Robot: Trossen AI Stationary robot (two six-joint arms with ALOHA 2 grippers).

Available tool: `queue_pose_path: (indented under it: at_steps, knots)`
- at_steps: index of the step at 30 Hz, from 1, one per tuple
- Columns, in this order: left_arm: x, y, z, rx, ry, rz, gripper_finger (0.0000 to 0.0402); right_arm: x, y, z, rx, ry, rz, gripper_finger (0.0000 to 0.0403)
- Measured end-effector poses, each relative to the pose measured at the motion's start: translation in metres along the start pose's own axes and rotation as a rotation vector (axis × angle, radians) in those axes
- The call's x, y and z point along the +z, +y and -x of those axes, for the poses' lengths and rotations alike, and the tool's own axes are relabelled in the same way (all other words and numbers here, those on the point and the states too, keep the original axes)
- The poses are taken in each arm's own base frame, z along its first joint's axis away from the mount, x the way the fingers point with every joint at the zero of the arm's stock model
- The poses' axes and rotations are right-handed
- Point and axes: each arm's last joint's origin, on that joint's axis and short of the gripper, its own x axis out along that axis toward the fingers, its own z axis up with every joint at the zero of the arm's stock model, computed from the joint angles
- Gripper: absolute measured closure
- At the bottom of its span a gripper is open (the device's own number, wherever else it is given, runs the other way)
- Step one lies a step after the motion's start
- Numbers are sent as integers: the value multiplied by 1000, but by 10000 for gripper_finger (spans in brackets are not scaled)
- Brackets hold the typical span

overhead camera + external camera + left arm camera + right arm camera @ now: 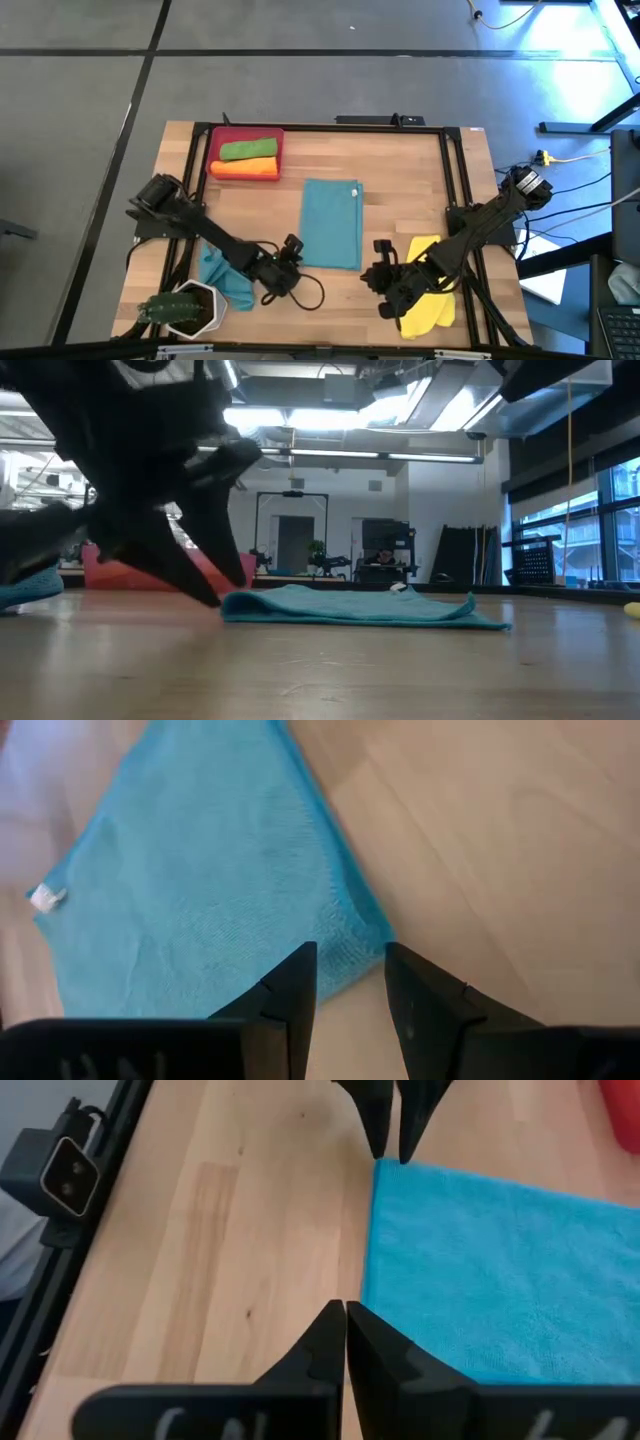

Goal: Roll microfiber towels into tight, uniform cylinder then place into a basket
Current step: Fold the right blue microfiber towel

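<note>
A: Item one, left hand [291,262]?
B: Fingers [290,995] part-spread, nothing between them; tips at the near left corner of the flat teal towel [332,223]. Whether they touch the cloth cannot be told.

A: Item two, right hand [380,268]?
B: Clenched tight, empty, fingertips meeting just off the same towel's near right corner, over bare table [400,170].

A: Remaining cloths?
B: Second teal towel [226,275], crumpled, under the left arm beside the white pot with a plant [190,308]. Yellow towel [428,305], crumpled, beneath the right arm.

A: Basket?
B: Red basket [213,145] at the far left of the table, well apart from both hands; holds a green towel [248,149] rolled, and an orange towel [245,168] alongside it.
</note>
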Motion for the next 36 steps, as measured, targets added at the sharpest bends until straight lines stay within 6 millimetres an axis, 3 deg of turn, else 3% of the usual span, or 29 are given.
queue_pose_path:
  at_steps: [16,19,23,28,31,36]
  knots:
    - [1,-2,-13,17,39,-230,291,-3,-2,-1,-67,12,-5,386]
    - [1,-2,-13,18,39,-253,295,-9,-1,-10,-124,44,44,386]
    - [1,-2,-14,18,35,-254,328,-21,9,-38,-145,117,206,379]
    - [0,-2,-15,19,38,-246,390,-45,19,-79,-175,240,384,326]
    - [0,-2,-15,22,35,-222,395,-59,20,-97,-215,301,424,279]
    - [1,-2,-15,22,34,-216,399,-66,19,-104,-280,330,471,208]
